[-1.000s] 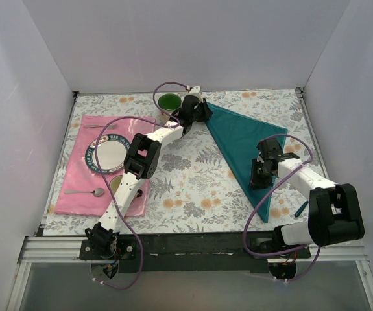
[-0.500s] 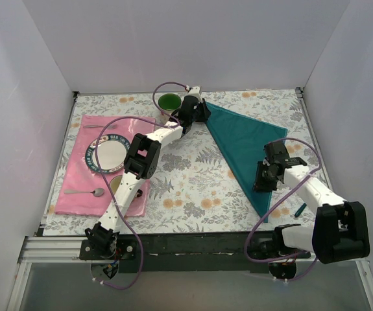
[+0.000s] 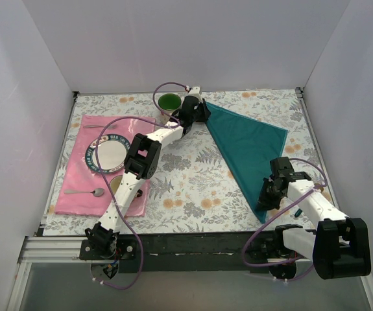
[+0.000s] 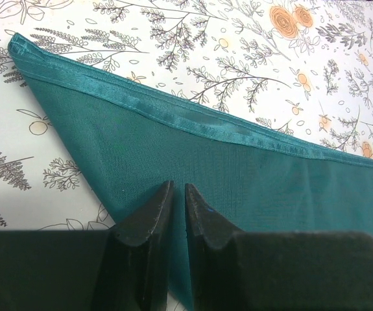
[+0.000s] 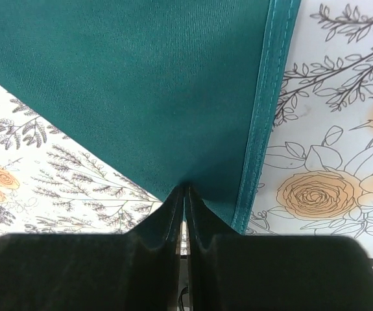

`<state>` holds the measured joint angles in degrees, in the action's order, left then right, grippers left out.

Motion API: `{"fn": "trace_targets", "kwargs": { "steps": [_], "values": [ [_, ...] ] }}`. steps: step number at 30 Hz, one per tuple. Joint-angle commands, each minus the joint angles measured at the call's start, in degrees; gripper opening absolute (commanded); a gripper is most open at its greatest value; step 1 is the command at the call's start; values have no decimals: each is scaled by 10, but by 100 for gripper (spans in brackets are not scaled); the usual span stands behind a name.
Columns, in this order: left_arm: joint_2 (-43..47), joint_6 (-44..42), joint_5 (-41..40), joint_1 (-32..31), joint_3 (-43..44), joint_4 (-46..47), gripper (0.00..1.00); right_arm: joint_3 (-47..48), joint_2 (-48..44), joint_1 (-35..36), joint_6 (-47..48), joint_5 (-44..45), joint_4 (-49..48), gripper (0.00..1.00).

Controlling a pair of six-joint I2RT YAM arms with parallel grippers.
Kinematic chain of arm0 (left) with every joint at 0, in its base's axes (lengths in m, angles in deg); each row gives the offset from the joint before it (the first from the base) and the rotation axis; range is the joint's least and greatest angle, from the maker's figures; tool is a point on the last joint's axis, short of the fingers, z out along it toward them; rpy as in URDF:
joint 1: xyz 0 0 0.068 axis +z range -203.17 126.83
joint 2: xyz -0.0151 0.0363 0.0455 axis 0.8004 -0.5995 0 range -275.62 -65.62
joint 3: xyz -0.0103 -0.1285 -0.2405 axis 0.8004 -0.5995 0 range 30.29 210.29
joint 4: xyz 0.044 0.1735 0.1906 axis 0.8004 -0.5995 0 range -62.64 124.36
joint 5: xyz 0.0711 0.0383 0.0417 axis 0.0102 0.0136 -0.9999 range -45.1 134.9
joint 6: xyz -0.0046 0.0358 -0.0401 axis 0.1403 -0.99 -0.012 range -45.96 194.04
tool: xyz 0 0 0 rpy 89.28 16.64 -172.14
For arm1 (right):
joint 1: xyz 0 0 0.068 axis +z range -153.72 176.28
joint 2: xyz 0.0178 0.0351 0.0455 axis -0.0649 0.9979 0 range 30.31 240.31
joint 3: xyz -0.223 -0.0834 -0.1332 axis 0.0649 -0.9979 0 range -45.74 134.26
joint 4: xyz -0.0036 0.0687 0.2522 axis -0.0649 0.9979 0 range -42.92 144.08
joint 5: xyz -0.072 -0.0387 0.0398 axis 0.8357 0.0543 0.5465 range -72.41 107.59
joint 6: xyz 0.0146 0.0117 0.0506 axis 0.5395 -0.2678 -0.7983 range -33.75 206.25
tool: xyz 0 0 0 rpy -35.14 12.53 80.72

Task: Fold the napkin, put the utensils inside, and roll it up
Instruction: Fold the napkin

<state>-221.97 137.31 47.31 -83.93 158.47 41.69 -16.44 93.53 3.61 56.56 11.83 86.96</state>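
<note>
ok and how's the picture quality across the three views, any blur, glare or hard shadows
Top external: soft, even light, only faint shadows, sharp throughout, no glare on the napkin. Left wrist: the weave is crisp, with a slight sheen along the stitched edge; the left fingers up close are dark and slightly soft. Right wrist: cloth sharp, the right fingers underexposed, showing little detail.

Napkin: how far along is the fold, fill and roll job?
Done: the napkin lies folded into a triangle. In hand: nothing; the left end effector and right end effector each rest on the napkin near a corner. To do: a green-handled utensil lies off the cloth, so loading and rolling are pending.
</note>
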Motion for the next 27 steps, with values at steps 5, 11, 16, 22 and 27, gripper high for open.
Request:
{"fn": "trace_targets", "kwargs": {
  "steps": [5,11,16,22,27],
  "values": [
    [29,7,2,0,1,-9,12,59,-5,-2,12,15,32,11],
    [85,69,29,-1,-22,-7,12,101,-7,-2,102,-50,-54,26],
    [113,71,66,-15,21,-49,22,197,78,-2,169,-64,-82,46],
    [213,55,74,-25,4,-113,41,306,197,13,196,-75,-122,55],
    [327,43,49,-24,-50,-216,47,385,295,93,199,-7,-122,63]
  ]
}}
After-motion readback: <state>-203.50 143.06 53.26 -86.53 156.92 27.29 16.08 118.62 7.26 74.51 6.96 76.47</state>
